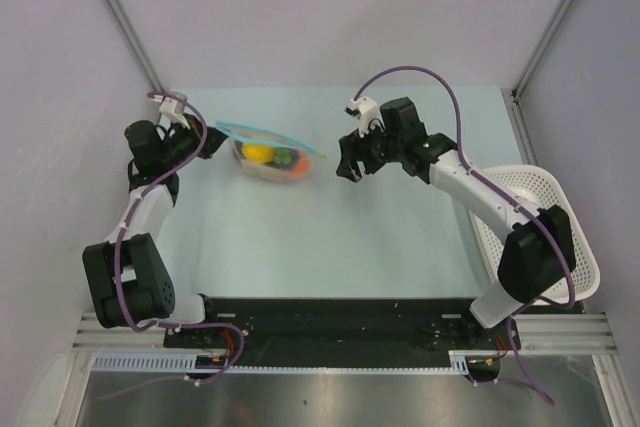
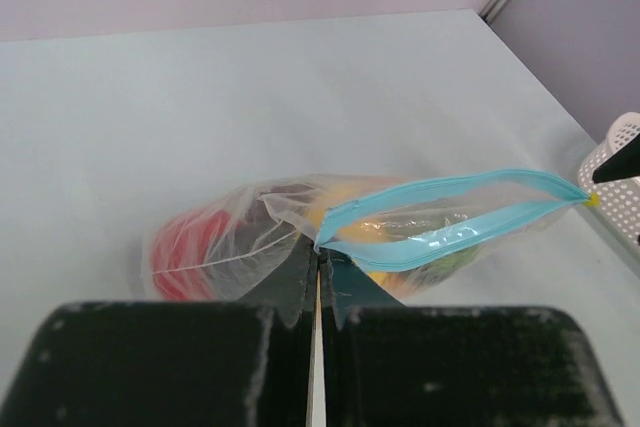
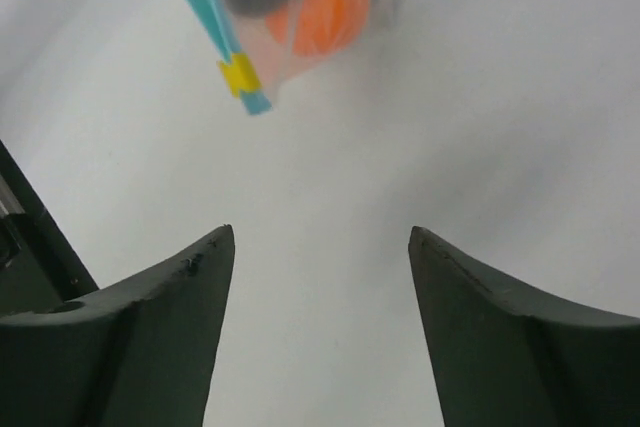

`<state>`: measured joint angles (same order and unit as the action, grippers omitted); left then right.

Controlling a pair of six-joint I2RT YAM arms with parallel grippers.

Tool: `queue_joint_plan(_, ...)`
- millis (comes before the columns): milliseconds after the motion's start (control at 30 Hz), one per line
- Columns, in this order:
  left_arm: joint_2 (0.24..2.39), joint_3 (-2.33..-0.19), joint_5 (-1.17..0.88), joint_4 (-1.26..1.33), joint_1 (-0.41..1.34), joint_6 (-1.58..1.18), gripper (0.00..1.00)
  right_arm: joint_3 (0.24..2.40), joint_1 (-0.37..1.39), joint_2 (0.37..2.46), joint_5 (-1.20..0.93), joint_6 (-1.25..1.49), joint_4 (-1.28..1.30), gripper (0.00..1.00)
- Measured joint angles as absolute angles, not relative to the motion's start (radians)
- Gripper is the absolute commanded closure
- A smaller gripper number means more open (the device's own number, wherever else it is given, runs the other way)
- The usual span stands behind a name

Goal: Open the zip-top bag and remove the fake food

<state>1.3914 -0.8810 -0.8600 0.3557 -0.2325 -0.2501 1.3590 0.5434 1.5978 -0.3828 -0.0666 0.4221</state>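
Two claws: left claw [image 2: 320, 272] pinches the zip-top bag [image 2: 445, 209] (fake food [image 2: 185, 252] inside), right claw [image 3: 320, 237] spread.

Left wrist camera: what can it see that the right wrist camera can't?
Only the left wrist view shows the left gripper shut on the edge of the bag, the zip gaping in a loop, and a bit of the white basket. Only the right wrist view shows clearly that the right gripper is open with nothing between its fingers. Both show the bag, its teal zip, toy fruit inside it, and the table.
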Motion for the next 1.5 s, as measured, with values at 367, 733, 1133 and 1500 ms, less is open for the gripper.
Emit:
queue_joint_plan(367, 1.38, -0.881, -0.867, 0.323, -0.227, -0.2, 1.0, 1.741, 0.675, 1.829, -0.337, -0.06, 0.296, 0.22)
queue_joint_plan(733, 1.355, -0.876, -0.867, 0.293, -0.226, -0.2, 1.0, 1.977, 0.706, 2.074, -0.36, -0.061, 0.346, 0.37)
queue_joint_plan(1133, 1.355, -0.876, -0.859, 0.292, -0.224, -0.275, 0.53, 2.002, 0.742, 2.093, -0.372, -0.011, 0.368, 1.0)
queue_joint_plan(1500, 1.133, -0.864, -0.414, -0.08, -0.173, -0.619, 0.16, 2.007, 0.742, 2.102, -0.266, 0.287, 0.374, 1.0)
